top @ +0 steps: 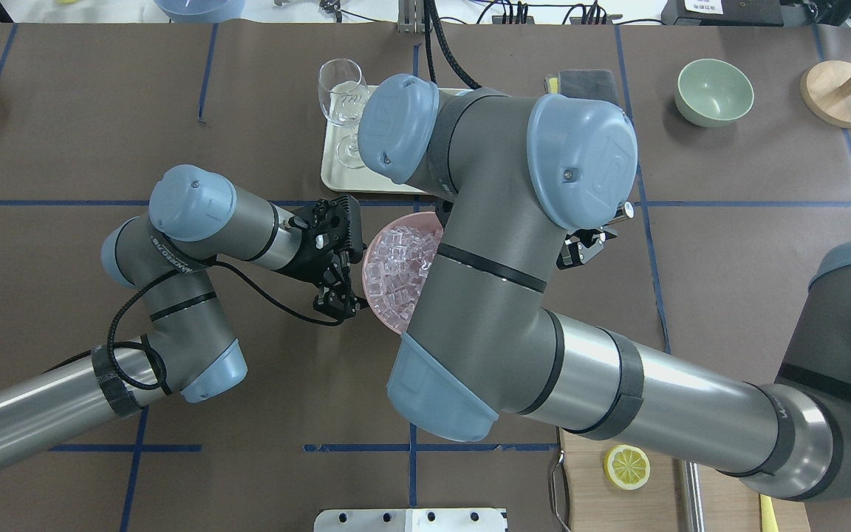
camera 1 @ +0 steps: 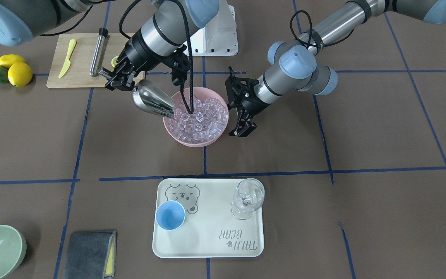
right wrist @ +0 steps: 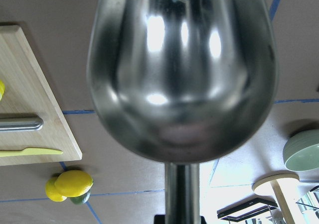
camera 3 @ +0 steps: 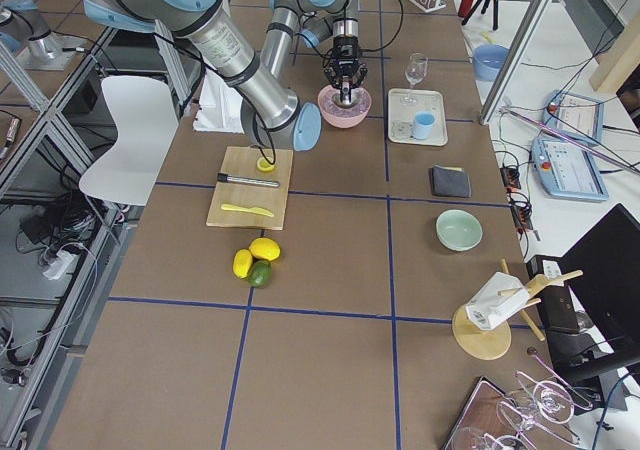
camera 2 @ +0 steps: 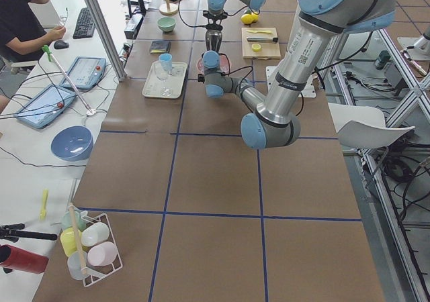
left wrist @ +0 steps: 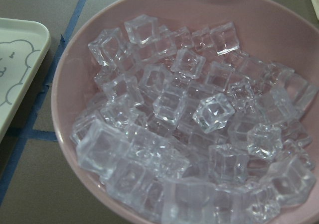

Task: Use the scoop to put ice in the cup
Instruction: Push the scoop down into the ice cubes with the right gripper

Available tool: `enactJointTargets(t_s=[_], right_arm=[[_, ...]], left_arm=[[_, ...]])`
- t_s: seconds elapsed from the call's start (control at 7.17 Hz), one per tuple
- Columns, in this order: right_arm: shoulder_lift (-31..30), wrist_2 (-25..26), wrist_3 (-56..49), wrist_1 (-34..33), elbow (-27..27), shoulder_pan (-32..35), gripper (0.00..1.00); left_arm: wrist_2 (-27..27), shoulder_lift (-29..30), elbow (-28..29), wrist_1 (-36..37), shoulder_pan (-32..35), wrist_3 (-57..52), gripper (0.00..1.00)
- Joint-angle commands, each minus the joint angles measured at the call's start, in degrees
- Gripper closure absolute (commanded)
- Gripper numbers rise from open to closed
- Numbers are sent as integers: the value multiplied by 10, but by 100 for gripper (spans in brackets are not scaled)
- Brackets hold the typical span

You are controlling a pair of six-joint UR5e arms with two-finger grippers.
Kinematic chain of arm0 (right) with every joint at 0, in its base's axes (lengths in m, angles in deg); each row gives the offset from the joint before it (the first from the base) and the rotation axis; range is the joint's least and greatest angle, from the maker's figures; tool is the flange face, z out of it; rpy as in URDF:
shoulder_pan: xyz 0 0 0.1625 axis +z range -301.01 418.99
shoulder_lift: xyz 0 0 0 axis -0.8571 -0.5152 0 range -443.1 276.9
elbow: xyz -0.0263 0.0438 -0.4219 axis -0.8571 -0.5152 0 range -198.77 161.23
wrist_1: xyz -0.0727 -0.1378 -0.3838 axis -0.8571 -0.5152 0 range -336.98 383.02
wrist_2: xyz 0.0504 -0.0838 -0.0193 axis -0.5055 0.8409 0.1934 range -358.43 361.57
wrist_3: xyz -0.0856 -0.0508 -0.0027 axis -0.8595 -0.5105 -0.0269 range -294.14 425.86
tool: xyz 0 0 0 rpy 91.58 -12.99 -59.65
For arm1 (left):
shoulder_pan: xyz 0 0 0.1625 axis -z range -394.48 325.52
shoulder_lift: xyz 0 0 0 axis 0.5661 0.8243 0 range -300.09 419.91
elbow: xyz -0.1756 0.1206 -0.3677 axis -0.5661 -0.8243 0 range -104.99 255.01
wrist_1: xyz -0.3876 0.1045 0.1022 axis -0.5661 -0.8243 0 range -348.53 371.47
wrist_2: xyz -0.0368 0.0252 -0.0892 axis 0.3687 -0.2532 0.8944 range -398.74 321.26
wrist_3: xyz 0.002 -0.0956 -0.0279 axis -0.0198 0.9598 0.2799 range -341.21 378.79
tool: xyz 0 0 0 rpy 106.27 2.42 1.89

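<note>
Brown blue-taped table [camera 1: 381,128] bearing ice [camera 1: 205,118]

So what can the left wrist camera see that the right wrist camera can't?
Only the left wrist camera sees the ice piled in the pink bowl, plus a corner of the white tray. Only the right wrist camera sees the shiny scoop up close, the wooden board, the lemons and the green bowl. Both see the brown table with blue tape lines.
</note>
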Motion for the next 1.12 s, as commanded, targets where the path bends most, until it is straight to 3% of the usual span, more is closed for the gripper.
enactJointTargets(t_s=[0.0, 0.98], right_arm=[[22, 25, -5, -1, -38, -17, 100], [38, 34, -5, 13, -101, -26, 100]], left_arm=[[1, -1, 0, 0, 0, 0, 1], [3, -2, 0, -1, 0, 0, 1]])
